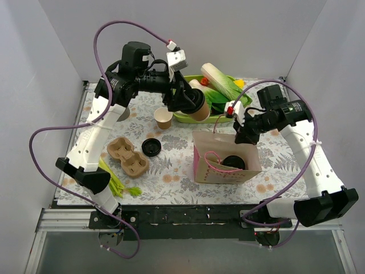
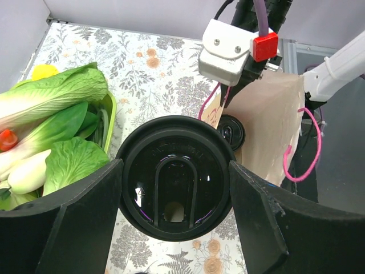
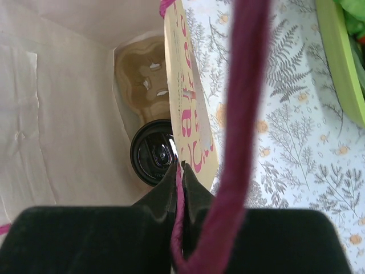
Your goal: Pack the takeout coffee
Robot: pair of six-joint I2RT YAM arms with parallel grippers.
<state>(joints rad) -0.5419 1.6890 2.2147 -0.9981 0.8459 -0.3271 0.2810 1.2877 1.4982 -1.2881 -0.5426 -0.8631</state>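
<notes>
My left gripper [image 1: 191, 105] is shut on a tan takeout coffee cup [image 1: 200, 110] with a black lid [image 2: 174, 177], held tilted above the table near the green tray. A second lidded cup [image 1: 232, 162] stands inside the open paper bag [image 1: 225, 171], on a brown pulp tray [image 3: 142, 80] at the bag's bottom. My right gripper [image 3: 181, 171] is shut on the paper of the bag's far rim, with the pink cord handle looping over the gripper. An uncovered tan cup [image 1: 163, 118] stands on the table, and a loose black lid [image 1: 151, 147] lies near it.
A green tray [image 1: 197, 120] of leafy vegetables sits at the back, right behind the held cup. Another brown pulp cup tray [image 1: 128, 156] lies left of the loose lid. Green stalks [image 1: 117, 182] lie by the left arm's base.
</notes>
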